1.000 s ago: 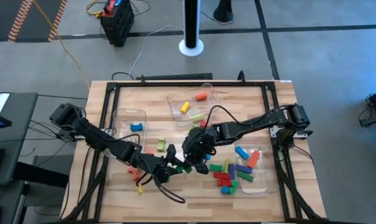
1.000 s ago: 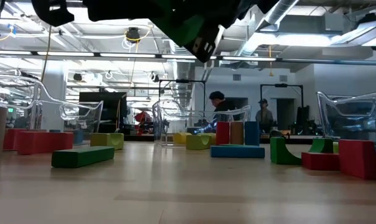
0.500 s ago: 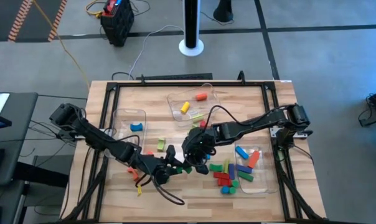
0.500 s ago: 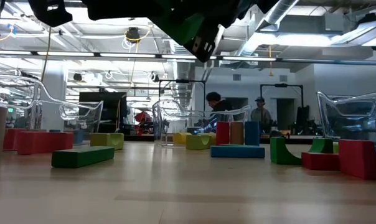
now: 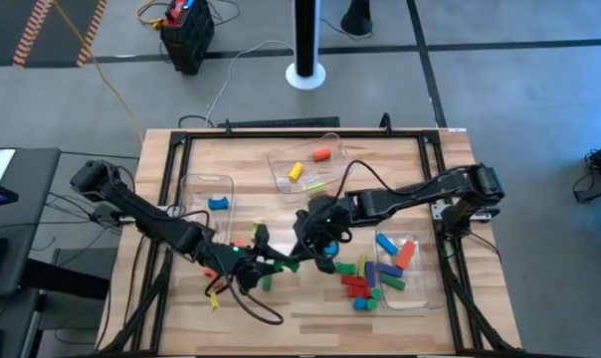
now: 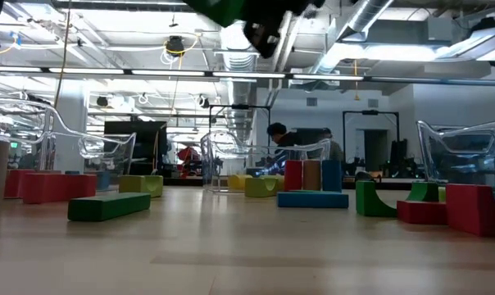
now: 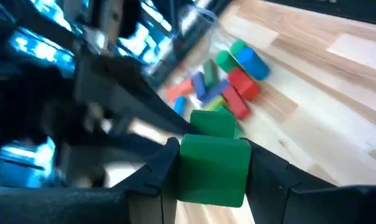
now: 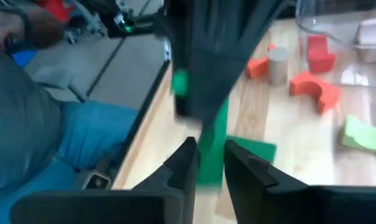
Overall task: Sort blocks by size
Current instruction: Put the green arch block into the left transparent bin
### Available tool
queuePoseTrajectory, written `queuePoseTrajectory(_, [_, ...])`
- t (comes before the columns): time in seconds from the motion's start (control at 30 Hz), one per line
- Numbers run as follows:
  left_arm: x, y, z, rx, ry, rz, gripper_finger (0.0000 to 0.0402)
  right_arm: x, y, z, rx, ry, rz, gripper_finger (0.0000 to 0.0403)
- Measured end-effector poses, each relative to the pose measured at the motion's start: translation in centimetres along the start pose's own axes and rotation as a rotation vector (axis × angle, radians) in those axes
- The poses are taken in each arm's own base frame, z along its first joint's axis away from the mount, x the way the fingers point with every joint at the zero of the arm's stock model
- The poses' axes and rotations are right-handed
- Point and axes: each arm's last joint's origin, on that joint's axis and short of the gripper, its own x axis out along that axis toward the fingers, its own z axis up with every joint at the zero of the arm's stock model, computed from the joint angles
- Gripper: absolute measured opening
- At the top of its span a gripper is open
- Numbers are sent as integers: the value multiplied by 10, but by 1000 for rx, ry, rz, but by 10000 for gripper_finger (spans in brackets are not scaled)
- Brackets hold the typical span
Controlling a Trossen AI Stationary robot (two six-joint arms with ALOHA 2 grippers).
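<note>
A long green bar (image 8: 211, 134), one of the blocks, hangs in the air over the table's near middle between both grippers. It also shows at the top of the low view as the green bar (image 6: 223, 8). My left gripper (image 7: 214, 180) is shut on it; in the high view my left gripper (image 5: 279, 261) hides only its end. My right gripper (image 8: 210, 168) has the bar's other end between its fingers, and in the high view my right gripper (image 5: 306, 249) stands close beside the left one. Other blocks (image 5: 358, 283) lie loose on the table. My left gripper pinches the green bar between its two fingers on two opposite sides (image 7: 187, 171). The bar's square face (image 7: 214, 155) fills the gap. The bar is lifted clear of the table. My right gripper has the bar's lower end (image 8: 211, 158) between its two fingers, which lie across the bar. The bar fills the gap and stands upright in this view, clear of the table. My left gripper is on it just beyond.
Three clear bins stand on the table: a left bin (image 5: 193, 189) with a blue block, a far bin (image 5: 281, 159) with yellow and orange blocks, and a right bin (image 5: 420, 298). A flat green block (image 5: 266, 281) lies below the grippers. A person (image 8: 51, 124) sits beyond the table's edge.
Both grippers have risen together with the green bar, which now sits at the very top of the low view. My left arm has drawn a little toward the table's left edge, uncovering the flat green block on the table.
</note>
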Motion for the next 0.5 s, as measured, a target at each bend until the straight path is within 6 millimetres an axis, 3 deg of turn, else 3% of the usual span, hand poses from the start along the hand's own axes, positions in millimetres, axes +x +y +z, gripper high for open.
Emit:
queuePoseTrajectory(0.3, [-16,-3,-8,-41,105,-29,133,-22,7,1,-7,25,-92,215])
queuePoseTrajectory(0.5, [-31,0,-17,-74,214,1,133,-24,9,-3,18,61,-107,234])
